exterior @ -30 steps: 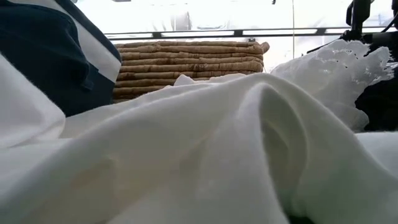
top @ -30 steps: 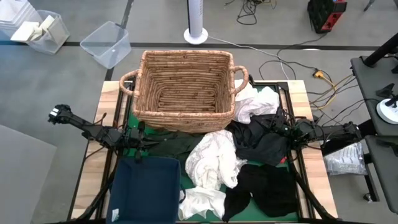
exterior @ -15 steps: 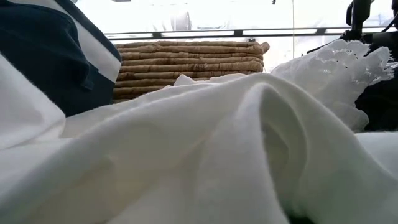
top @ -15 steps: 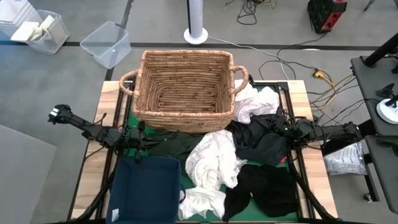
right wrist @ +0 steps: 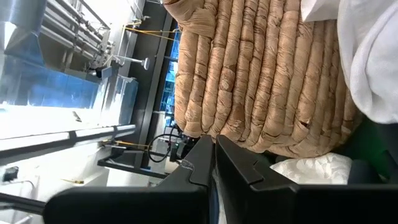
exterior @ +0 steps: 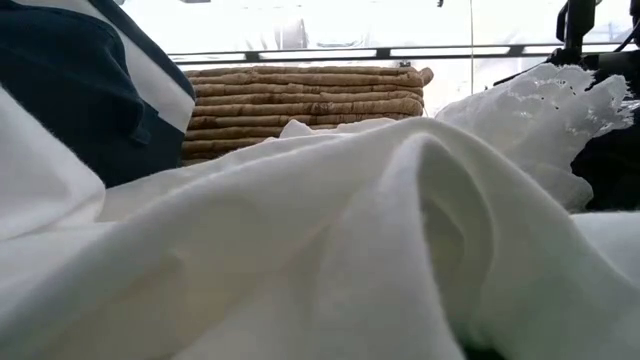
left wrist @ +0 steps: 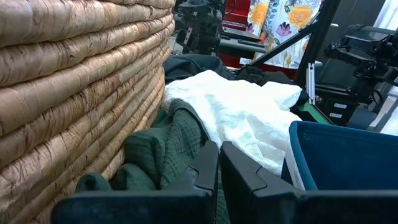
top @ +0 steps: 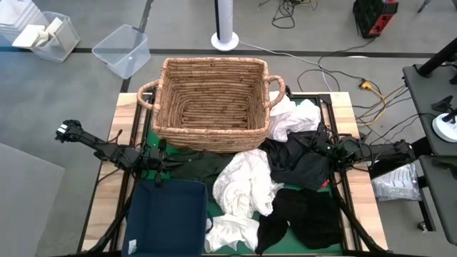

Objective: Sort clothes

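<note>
The clothes lie heaped on the green mat in front of the wicker basket (top: 212,95). They are a white garment (top: 246,182) in the middle, another white one (top: 296,118) at the far right, a dark grey one (top: 303,160), a black one (top: 307,214) and a dark green one (top: 189,164). My left gripper (top: 164,164) is shut, level, beside the green garment (left wrist: 161,149) and holding nothing. My right gripper (top: 319,148) is shut above the dark grey garment, pointing at the basket wall (right wrist: 261,74). In the low view a white garment (exterior: 330,240) fills the foreground.
A navy fabric bin (top: 168,218) stands at the near left, next to my left gripper. The basket takes up the far middle of the table. Off the table lie a clear plastic tub (top: 123,50) and cables (top: 343,75) on the floor.
</note>
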Controlling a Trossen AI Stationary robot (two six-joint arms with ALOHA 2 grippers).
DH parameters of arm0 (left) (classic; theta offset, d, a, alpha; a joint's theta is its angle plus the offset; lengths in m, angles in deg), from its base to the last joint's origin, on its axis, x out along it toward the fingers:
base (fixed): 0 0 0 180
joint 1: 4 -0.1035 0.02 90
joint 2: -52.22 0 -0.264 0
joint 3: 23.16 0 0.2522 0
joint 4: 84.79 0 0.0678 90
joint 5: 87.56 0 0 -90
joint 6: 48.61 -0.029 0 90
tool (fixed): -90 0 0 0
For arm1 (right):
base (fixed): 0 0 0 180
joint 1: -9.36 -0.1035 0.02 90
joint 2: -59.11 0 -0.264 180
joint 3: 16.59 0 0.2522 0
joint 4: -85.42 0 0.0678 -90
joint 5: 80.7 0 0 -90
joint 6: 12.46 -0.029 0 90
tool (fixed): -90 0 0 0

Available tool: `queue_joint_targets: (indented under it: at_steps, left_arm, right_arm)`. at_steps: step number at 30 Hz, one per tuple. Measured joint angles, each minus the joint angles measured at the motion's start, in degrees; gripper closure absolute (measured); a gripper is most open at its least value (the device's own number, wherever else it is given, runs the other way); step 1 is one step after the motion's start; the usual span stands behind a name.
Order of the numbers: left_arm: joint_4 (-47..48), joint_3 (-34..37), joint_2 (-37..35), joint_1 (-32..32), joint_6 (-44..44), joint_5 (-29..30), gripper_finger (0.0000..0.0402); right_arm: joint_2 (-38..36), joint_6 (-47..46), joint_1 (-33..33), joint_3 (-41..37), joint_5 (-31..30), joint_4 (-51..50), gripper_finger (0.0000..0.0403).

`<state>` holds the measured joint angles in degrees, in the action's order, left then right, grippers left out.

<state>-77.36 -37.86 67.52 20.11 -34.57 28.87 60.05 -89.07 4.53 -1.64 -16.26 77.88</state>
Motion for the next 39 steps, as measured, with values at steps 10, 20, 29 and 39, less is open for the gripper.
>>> queue_joint_targets:
  at_steps: [10, 20, 29, 39]
  left_arm:
    - [-2.67, -0.01, 0.03, 0.04, 0.52, -0.01, 0.0401]
    - [-6.52, -0.01, -0.01, 0.05, 0.13, -6.80, 0.0401]
    - [-8.45, -0.06, -0.01, 0.05, 3.00, -8.34, 0.0402]
    - [-8.66, -3.42, -0.01, 0.05, 8.20, -22.91, 0.0401]
  right_arm:
    - [0.00, 5.58, -0.01, 0.00, -0.19, 0.01, 0.0390]
    - [0.01, 6.24, 0.01, 0.00, -7.53, 2.11, 0.0390]
    - [0.01, 6.14, 0.01, 0.00, -7.54, 1.57, 0.0390]
    - [0.01, 6.14, 0.01, 0.00, -7.54, 1.57, 0.0390]
